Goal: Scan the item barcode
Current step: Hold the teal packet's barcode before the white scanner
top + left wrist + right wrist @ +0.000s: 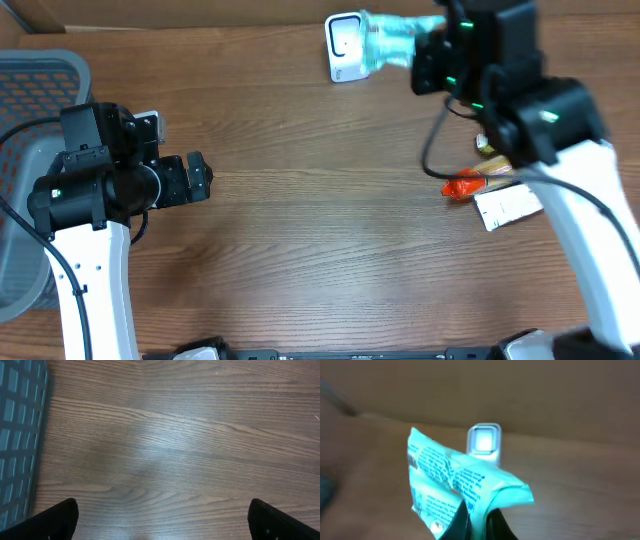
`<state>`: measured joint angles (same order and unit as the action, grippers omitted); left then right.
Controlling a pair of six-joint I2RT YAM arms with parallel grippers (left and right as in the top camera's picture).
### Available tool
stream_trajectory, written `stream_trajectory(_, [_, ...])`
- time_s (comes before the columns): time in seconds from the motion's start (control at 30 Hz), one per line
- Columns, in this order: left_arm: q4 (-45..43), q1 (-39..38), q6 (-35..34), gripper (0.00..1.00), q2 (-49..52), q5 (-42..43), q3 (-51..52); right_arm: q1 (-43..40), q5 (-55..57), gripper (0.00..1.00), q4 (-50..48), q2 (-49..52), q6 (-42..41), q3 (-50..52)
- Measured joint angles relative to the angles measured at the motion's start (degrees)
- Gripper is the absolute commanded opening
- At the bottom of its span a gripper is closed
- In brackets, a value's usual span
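Back edge: table runs up to a brown wall. scanner stands upright just in front of that wall, right of centre, so there's little room behind it

Left edge: grey mesh basket takes the left side, and the left arm's forearm and wrist overlap it in the overhead view

Right side: orange item and white packet lie close together under the right arm's forearm, with a small tan thing just above them, too hidden to identify

Bare wood spans the middle between the two arms, which is the widest free room

Right arm reaches from the lower right up to the back edge, wrist pointing left at the scanner. right gripper is clamped on the trailing edge of a teal printed pouch. Pouch is off the table and sticks out leftward, its far end overlapping the scanner's face from above. Wrist view shows the pouch crumpled, print side to the camera, scanner window just behind its top edge. Can't tell if they touch

Left arm is high over bare wood beside the basket, pointing right. left gripper has jaws spread wide, nothing between them
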<state>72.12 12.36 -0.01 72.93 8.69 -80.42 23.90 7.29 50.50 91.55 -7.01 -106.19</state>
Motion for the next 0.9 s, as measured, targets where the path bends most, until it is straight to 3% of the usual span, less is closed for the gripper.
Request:
stream_trajectory(0.13, [-0.07,0.00,0.00,0.99,0.00,0.00,0.00,2.82,11.04,0.04,-8.11,8.00,8.24,0.02])
stream_trajectory(0.33, [-0.07,0.00,0.00,0.99,0.00,0.00,0.00,5.86,21.05,0.04,-20.00,20.31,31.82,0.42])
stream_trajectory(0.63, [-0.09,0.00,0.00,1.00,0.00,0.00,0.00,7.17,28.61,0.04,-46.29,30.18,67.17,0.55])
stream_trajectory(0.9, [-0.07,0.00,0.00,1.00,0.00,0.00,0.00,7.15,28.50,0.04,-60.39,38.62,85.29,0.55])
